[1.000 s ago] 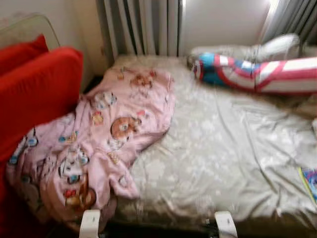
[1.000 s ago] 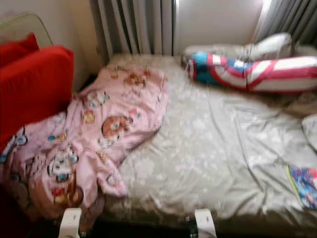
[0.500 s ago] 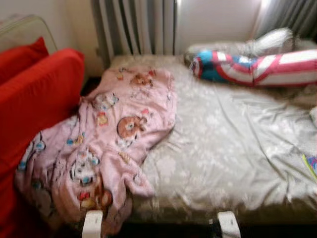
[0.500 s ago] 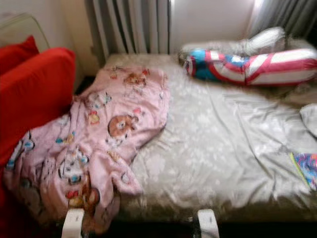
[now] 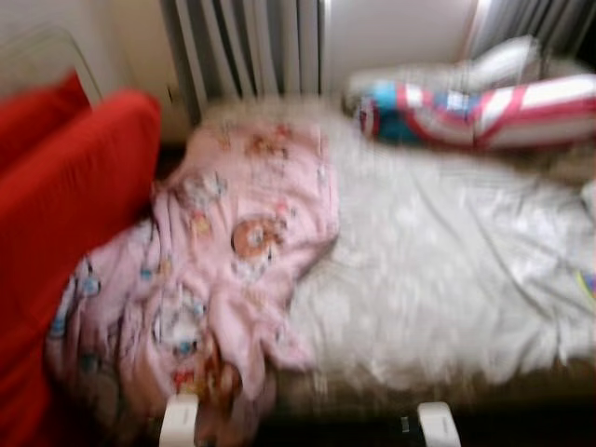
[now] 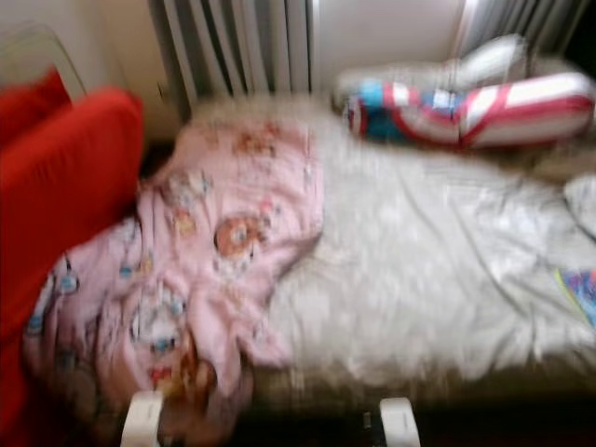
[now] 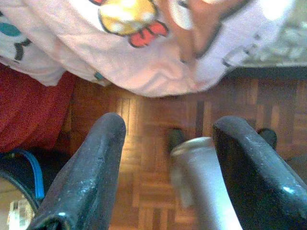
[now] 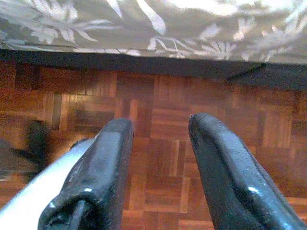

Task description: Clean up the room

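Note:
A pink blanket [image 5: 214, 270] with cartoon prints lies rumpled over the left part of the bed [image 5: 438, 279] and hangs off its near edge. Its hanging edge [image 7: 144, 48] shows in the left wrist view. My left gripper [image 7: 165, 129] hangs low by the bed's foot, open and empty, over the wooden floor. My right gripper [image 8: 158, 124] hangs open and empty too, below the floral sheet's edge [image 8: 158, 28]. A striped red, white and blue bolster [image 5: 475, 112] lies at the bed's far end.
A red sofa [image 5: 65, 214] with a red cushion stands close against the bed's left side. Curtains [image 5: 251, 47] and a wall are behind the bed. A colourful book [image 6: 582, 293] lies at the bed's right edge. Parquet floor [image 8: 158, 100] runs under the bed.
The camera has shifted to the left; the picture is more blurred. Nothing on the bed has moved.

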